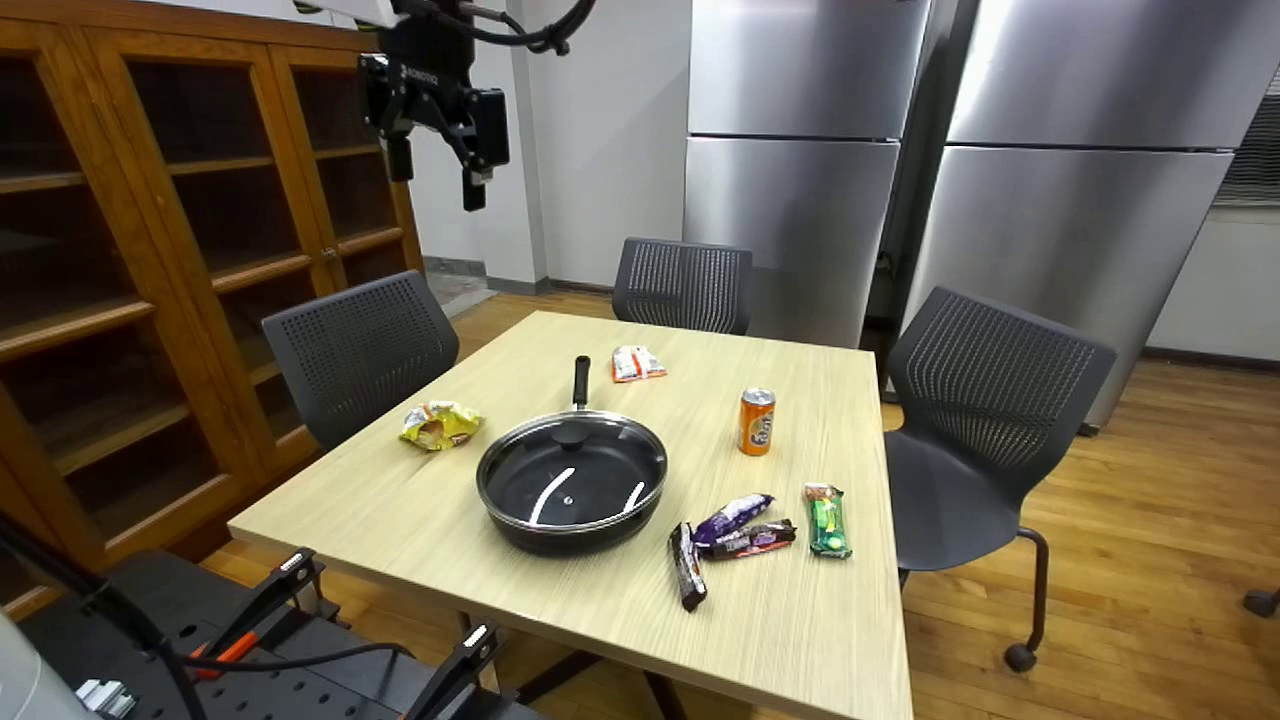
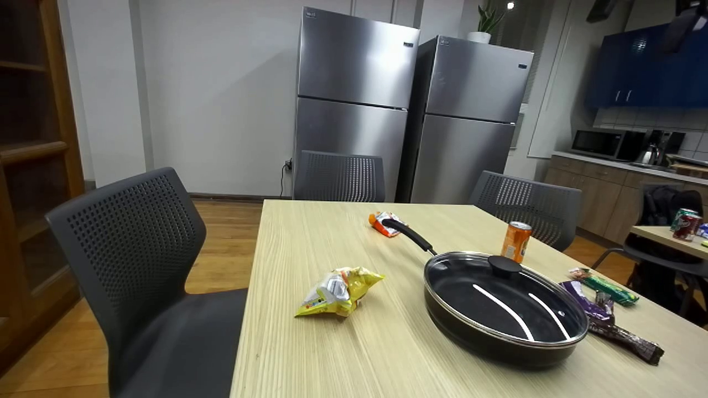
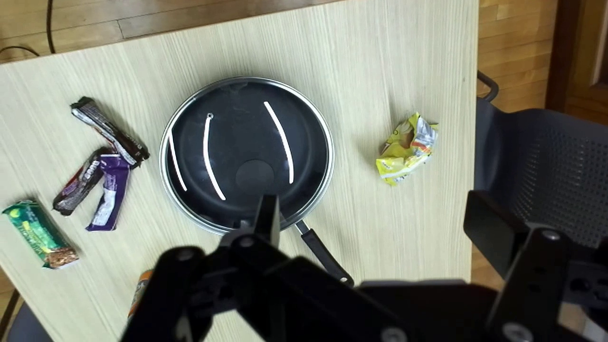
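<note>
Counted on the table: one frying pan, one glass lid, one orange drinks can, one yellow snack bag, one white-and-red packet, one green bar, one purple bar and two dark bars. Counted around it three chairs; beyond, two refrigerators.

Located frying pan towards the edge facing the dark platform, with handle pointing to the refrigerator-side edge. Found glass lid seated on the rim, with dark interior showing through under bright reflections. Located yellow snack bag, crumpled, near the edge by the wooden cabinet, with contents not made out; white-and-red packet near the refrigerator-side edge. Noted orange drinks can upright, towards the edge opposite the wooden cabinet, with contents hidden. Found green bar close to that same edge, and the other three bars bunched between it and the frying pan. Noted white pot atop a refrigerator, holding a green plant.

Found gripper raised well above the table, with jaws spread wide and gripping nothing; in wrist view, seen with one jaw crossing before the frying pan's rim.
</note>
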Motion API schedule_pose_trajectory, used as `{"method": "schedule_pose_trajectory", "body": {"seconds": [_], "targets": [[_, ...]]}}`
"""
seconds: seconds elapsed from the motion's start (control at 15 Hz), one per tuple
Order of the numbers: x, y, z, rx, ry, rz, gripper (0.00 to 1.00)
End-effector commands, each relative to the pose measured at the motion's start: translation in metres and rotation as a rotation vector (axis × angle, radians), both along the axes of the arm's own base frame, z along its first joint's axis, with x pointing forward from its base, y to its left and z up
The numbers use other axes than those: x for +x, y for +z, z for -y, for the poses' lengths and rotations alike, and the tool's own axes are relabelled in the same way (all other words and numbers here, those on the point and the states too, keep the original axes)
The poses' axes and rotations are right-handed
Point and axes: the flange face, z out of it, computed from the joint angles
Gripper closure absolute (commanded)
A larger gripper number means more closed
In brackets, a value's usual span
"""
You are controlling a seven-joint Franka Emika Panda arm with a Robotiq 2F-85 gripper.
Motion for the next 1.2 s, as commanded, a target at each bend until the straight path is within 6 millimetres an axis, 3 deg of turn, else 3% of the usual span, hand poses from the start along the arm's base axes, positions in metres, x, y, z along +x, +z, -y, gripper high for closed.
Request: {"method": "schedule_pose_trajectory", "body": {"seconds": [0.0,0.53,1.13], "targets": [[0.035,-0.015,0.014,-0.024,-0.019,0.003,0.00],[0.087,-0.069,0.030,-0.077,-0.067,-0.042,0.00],[0.125,-0.127,0.039,-0.172,-0.067,-0.121,0.00]]}}
